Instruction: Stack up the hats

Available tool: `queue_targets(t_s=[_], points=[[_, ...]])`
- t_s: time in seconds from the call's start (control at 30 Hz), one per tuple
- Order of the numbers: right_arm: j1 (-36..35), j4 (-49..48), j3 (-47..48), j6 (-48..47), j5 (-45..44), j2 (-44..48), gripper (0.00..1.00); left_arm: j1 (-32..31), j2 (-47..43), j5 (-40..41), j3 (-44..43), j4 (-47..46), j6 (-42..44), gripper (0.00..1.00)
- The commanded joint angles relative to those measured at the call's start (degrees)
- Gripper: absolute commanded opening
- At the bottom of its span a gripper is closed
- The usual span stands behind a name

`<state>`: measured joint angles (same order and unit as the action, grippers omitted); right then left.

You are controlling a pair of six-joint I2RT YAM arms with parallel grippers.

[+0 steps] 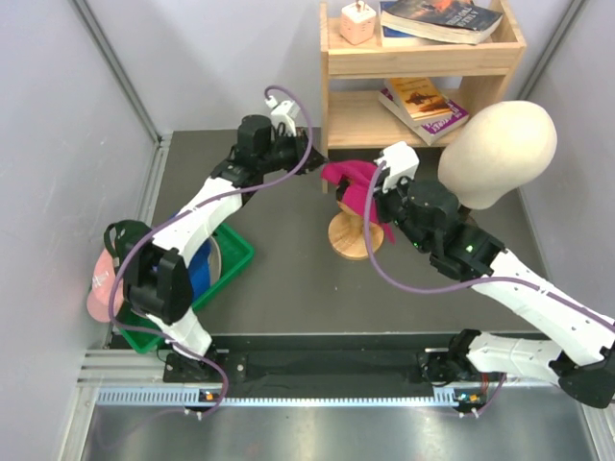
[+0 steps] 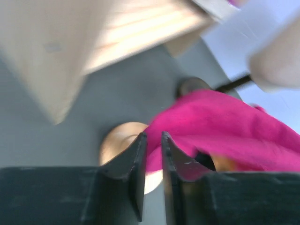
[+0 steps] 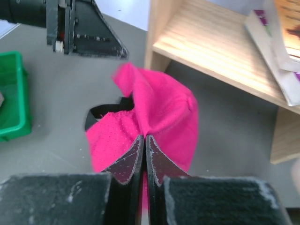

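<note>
The right end effector is pinching a fold of the bright pink hat, with its jaws closed tight on the fabric. The hat is hanging crumpled over the round wooden stand in the middle of the desk. Whether it is touching the stand cannot be told. The left end effector is hovering just beside the hat, with its jaws a narrow slit apart and gripping nothing.

The step in hand seems to be setting this hat down on the stand. A blue cap is sitting in the green bin, and a pale pink cap is lying at the desk's left edge. Doing it well likely means lowering the hat until the fabric is settled on the stand. The left end effector should be moving away from the hat, back towards the green bin.

Only the overhead view is showing the bin, the caps and the 2 arms together. The right wrist view is showing the pinch, and the left end effector standing clear of the fabric. The left wrist view, though blurred, is showing the gap between its own jaws.
</note>
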<state>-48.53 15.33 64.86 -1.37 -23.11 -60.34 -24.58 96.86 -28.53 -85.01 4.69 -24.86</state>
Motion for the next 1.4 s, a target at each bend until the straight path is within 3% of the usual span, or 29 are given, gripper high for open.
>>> queue_targets(t_s=[0.0,0.1,0.17,0.33,0.67,0.7,0.8,0.83,0.9,0.93,1.03,1.27,1.37], points=[[-2.2,-3.7,0.1,0.3,1.3,-0.7,0.0,2.5,-6.2,10.5,3.5,1.0,-0.2,0.43],[-3.1,-3.6,-1.1,0.2,1.6,-1.8,0.0,2.5,-11.1,14.5,6.3,2.7,-0.9,0.74],[-3.3,-4.0,-1.9,0.4,1.5,-2.2,0.0,2.6,-15.0,16.7,7.9,3.8,-1.2,0.8],[-4.4,-4.5,-3.9,0.0,3.6,-3.1,0.0,2.5,-23.3,24.0,11.0,11.3,-1.4,0.9],[-5.8,-5.8,-4.9,-1.4,4.5,-6.3,0.03,2.5,-38.4,31.2,17.9,22.3,3.5,0.96],[-5.8,-5.7,-5.0,-1.3,4.6,-6.5,0.05,2.5,-39.0,31.3,19.2,22.6,3.9,0.96],[-6.0,-5.2,-5.4,-1.1,5.3,-6.3,0.27,2.5,-40.7,32.0,21.3,24.4,4.5,0.97],[-6.1,-5.2,-5.4,-0.9,5.4,-6.0,0.39,2.5,-41.3,33.3,21.9,24.7,4.7,0.97],[-6.2,-5.4,-6.0,-0.7,5.4,-5.1,0.51,2.5,-41.9,34.9,23.1,25.1,5.2,0.97],[-6.2,-5.5,-6.1,-0.5,5.5,-4.7,0.63,2.5,-42.5,35.6,23.6,25.2,5.4,0.98],[-6.3,-5.6,-6.9,0.1,6.5,-2.4,0.76,2.5,-43.8,37.8,24.2,25.2,6.3,0.98],[-6.3,-5.9,-9.5,1.1,5.3,4.0,0.87,2.5,-47.1,46.2,24.4,26.2,9.5,0.99],[-6.2,-6.4,-10.7,4.2,2.3,6.2,0.9,2.6,-48.2,58.6,24.5,29.5,10.4,0.99]])
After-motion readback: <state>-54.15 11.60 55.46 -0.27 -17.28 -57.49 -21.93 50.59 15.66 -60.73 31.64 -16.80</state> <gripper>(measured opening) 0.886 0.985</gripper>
